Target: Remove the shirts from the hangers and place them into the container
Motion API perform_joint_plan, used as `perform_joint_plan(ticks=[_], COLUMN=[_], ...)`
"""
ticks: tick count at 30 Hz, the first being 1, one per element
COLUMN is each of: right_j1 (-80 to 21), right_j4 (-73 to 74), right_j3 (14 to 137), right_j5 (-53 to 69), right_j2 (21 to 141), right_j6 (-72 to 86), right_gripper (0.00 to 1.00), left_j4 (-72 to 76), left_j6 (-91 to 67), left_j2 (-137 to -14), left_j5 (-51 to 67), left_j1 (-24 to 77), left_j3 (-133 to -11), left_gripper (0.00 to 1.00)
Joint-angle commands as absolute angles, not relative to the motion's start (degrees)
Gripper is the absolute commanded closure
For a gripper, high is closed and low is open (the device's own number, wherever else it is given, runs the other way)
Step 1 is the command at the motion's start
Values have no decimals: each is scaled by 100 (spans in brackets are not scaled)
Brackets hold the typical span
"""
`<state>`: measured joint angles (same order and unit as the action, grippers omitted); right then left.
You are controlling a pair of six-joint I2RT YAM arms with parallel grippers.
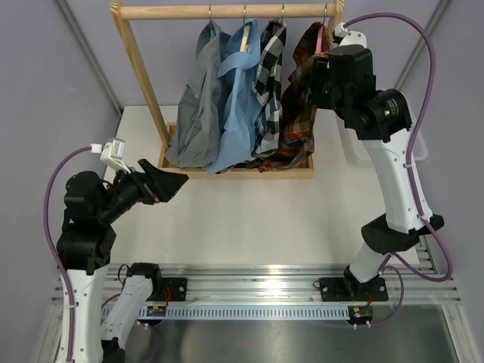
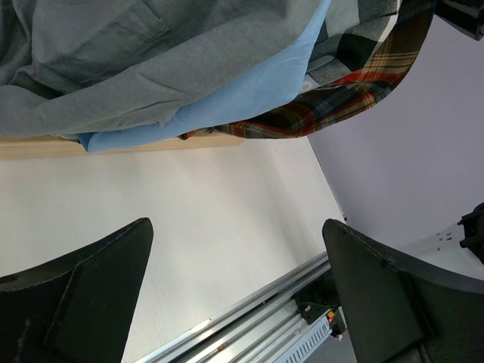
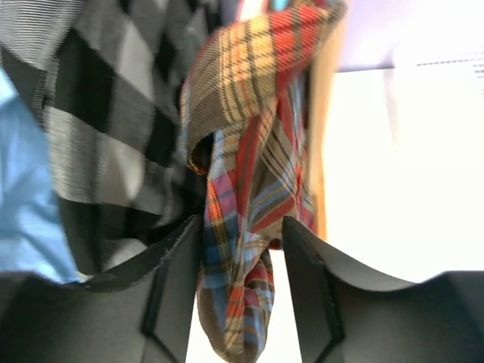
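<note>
Nearest, left gripper (image 1: 166, 180) with fingers spread wide, empty, hovering above white table (image 1: 242, 227). Beyond, wooden base frame (image 1: 249, 173) of rack, hems of four shirts draped into it. Left to right, hung by silver hooks (image 1: 245, 10): grey shirt (image 1: 198, 113), light blue shirt (image 1: 238, 98), black-and-white checked shirt (image 1: 268, 83), red plaid shirt (image 1: 299, 121). Farthest, right gripper (image 3: 240, 227) raised near wooden rail (image 1: 181, 11), fingers half open, closing around a fold of red plaid shirt.
</note>
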<state>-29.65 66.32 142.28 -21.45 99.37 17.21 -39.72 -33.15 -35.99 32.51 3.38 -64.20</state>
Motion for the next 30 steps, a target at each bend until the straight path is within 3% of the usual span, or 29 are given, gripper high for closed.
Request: perform_joint_plan(ticks=[1,5,10,15,21,22,23,28,29,30], right_j1=[-2988,-2988,-2988,-2988,-2988,-2988,-2997,-2988,-2988,-2988], right_j4=[6531,6512,6478,6443,6319,6311,6319,6293,6284,6275], right_j3=[13923,13930,13939,13913,13781,13790,13790,13781,13790,13790], right_j5=[-2795,-2786,-2847,-2935,-2892,-2892,-2900,-2953,-2979,-3023], right_j2=[9581,9667,9756,9861,9984,10010,10028,10081,10081,10081], right_j6=[1618,1573,1608,1503,1433,1433,1424,1406,1398,1397], right_gripper=[48,53,82,90,83,79,68,47,48,57], left_j4=[-3700,-3726,-3823,-3893,-3929,-3929,-3946,-4008,-4008,-3999], left_j6=[-3419,-3419,-3349,-3305,-3305,-3296,-3296,-3261,-3261,-3269], left_j2=[-3595,-3586,-3525,-3507,-3437,-3419,-3410,-3375,-3375,-3375], left_j5=[3313,3305,3270,3261,3270,3270,3261,3252,3252,3261], left_j1=[352,352,352,352,352,352,352,352,352,352], left_j3=[-6372,-6372,-6407,-6425,-6442,-6442,-6451,-6460,-6451,-6451], left_gripper=[1,1,1,1,1,1,1,1,1,1])
